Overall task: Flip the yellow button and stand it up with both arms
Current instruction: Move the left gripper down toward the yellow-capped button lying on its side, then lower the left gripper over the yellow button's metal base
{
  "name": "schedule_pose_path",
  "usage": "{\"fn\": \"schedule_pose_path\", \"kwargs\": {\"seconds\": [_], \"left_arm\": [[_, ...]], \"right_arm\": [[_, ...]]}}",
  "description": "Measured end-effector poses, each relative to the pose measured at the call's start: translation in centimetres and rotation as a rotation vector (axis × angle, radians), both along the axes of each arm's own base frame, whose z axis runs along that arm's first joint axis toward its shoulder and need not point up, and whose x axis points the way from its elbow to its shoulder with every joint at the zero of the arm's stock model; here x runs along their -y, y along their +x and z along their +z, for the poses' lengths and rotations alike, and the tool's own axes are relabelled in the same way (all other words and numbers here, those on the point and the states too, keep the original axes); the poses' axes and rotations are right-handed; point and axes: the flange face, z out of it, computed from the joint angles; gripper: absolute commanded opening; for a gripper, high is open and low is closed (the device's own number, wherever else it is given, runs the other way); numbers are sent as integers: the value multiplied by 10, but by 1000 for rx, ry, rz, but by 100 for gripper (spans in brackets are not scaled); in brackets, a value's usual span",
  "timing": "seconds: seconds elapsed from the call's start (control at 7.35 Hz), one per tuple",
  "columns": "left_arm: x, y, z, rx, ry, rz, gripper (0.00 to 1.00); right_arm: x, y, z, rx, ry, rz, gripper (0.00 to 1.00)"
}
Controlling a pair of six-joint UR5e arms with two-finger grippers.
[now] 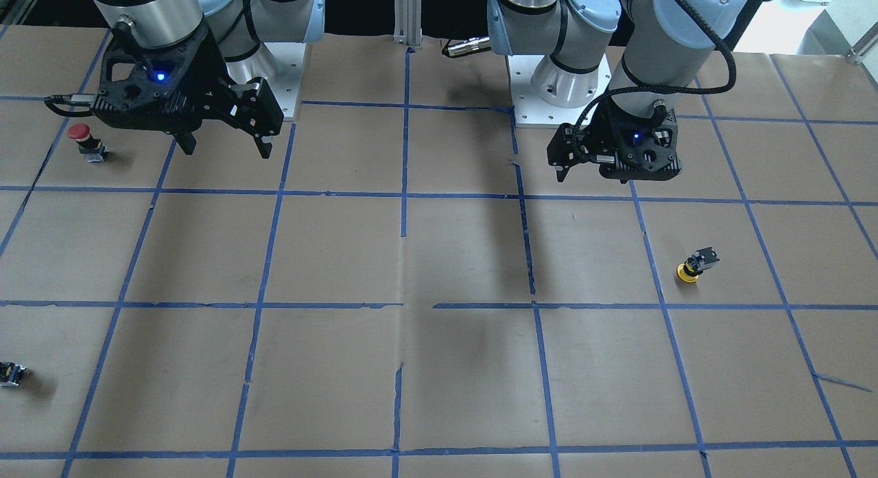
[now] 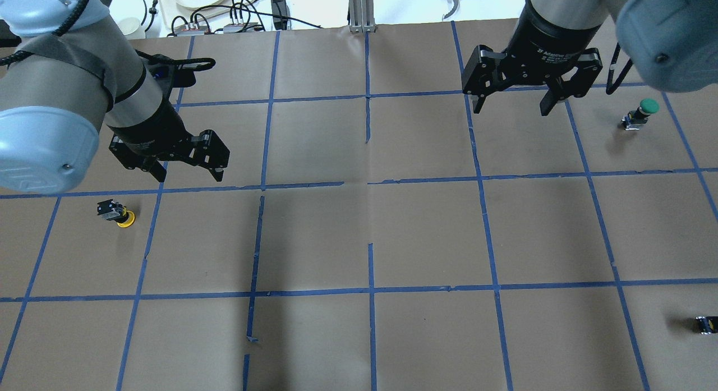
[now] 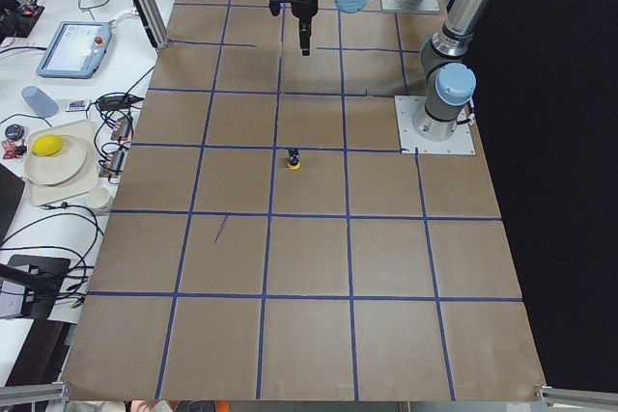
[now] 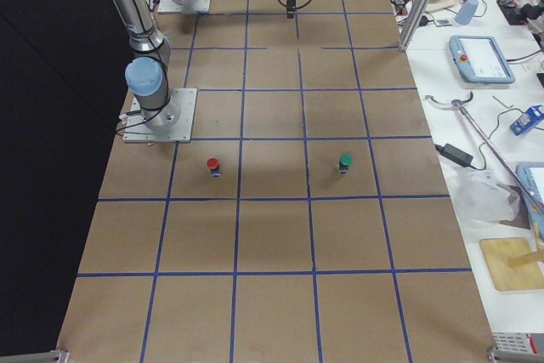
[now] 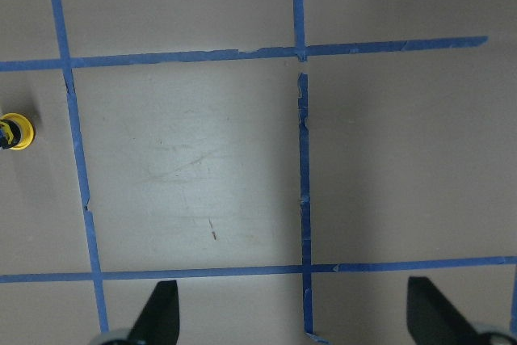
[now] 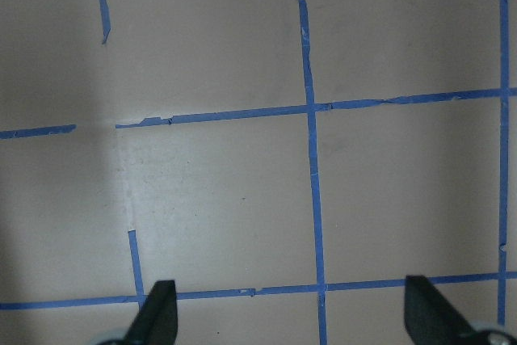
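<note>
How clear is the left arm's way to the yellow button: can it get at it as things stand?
Probably yes. The yellow button sits alone on the bare table near the left gripper, which hovers above the surface with jaws open and empty. Nothing lies between them.

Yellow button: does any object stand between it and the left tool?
Nothing visible does. Only the bare table surface, crossed by a blue tape line, lies between the yellow button and the open left tool, which hangs above it.

Blue-gridded brown table (image 1: 343,258), yellow button (image 1: 695,265)
</note>
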Motion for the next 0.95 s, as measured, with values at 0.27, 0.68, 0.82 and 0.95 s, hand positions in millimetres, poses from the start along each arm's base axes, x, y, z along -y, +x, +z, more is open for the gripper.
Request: {"fn": "schedule_pose_path", "kwargs": {"seconds": [0.27, 0.68, 0.82, 0.95], "left_arm": [[12, 42, -9, -5, 15, 57, 100], [39, 145, -45, -12, 34, 230, 100], [51, 175, -66, -12, 31, 265, 100], [59, 197, -84, -12, 29, 256, 100]], "right_arm": [[1, -1, 0, 0, -5, 5, 100], [2, -2, 0, 0, -5, 7, 100], [2, -2, -1, 1, -4, 8, 100], [2, -1, -1, 1, -3, 8, 100]]}}
